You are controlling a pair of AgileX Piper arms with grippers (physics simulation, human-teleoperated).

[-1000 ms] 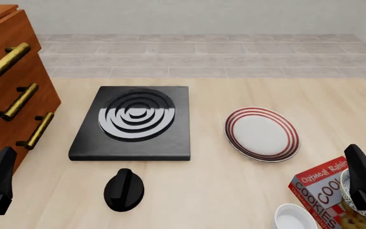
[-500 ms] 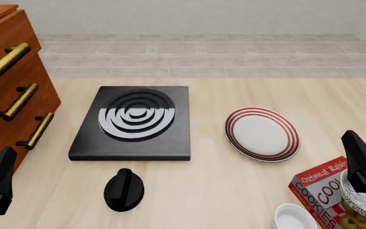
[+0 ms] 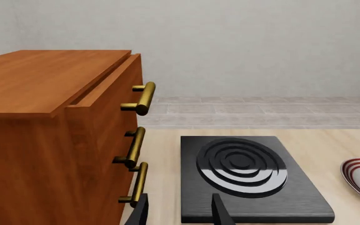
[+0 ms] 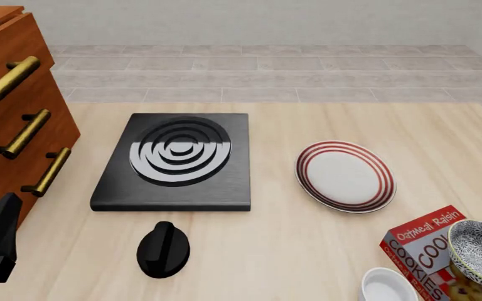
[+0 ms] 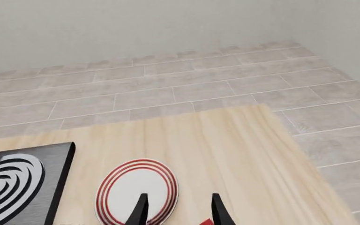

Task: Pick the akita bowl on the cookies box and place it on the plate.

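Akita bowl (image 4: 481,253) sits on the cookies box (image 4: 425,249), just beside the plate (image 4: 345,175) and apart from it, so pickup and placing remain; right gripper (image 5: 175,208) and left gripper (image 3: 178,211) stand parted, holding nothing

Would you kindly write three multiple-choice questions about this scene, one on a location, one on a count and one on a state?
1. Where does the speckled bowl sit?
A. on the plate
B. on the cookies box
C. on the burner

2. How many brass handles does the wooden cabinet show?
A. one
B. three
C. five

3. What does the plate hold?
A. nothing
B. the speckled bowl
C. the knob

Answers:
1 B, the bowl rests on the red cookies box in the front view.
2 B, three handles sit one below another on the drawer fronts.
3 A, its white centre is bare.
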